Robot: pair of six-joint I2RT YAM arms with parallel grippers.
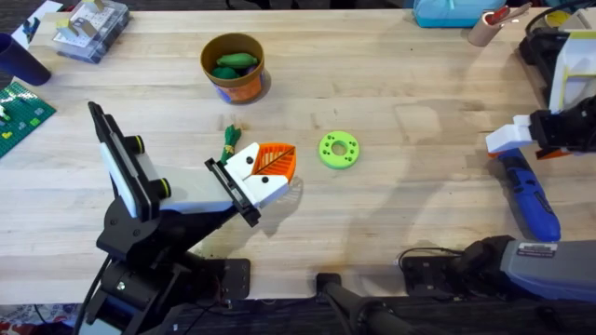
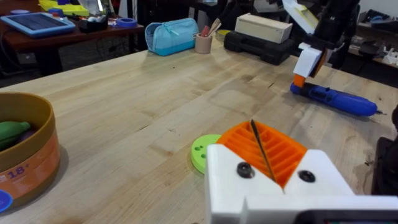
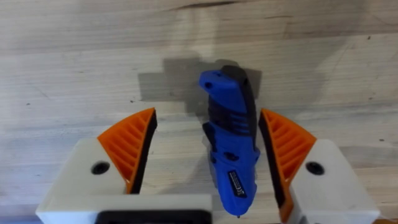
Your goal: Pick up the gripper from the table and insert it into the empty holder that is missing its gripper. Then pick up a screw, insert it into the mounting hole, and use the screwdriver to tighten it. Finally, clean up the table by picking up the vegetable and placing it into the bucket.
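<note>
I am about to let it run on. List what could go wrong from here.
1. The right gripper stands open astride the thick blue cylindrical screwdriver; closing on that rounded body, the ribbed orange pads may let it roll or twist.
2. The tiny green toy vegetable lies close by the left arm's white angular holder; a swing could knock it away.

A green ring [image 1: 338,150] lies mid-table; a blue pouch [image 2: 171,35] and cup [image 2: 203,43] sit far back.

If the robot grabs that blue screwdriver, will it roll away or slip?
The screwdriver lies flat on the table between the right hand's open fingers. Its rounded body might roll if nudged sideways. It looks hard and stiff, so it probably won't bend. The smooth plastic could slip, though the ribbed orange pads should help.
</note>
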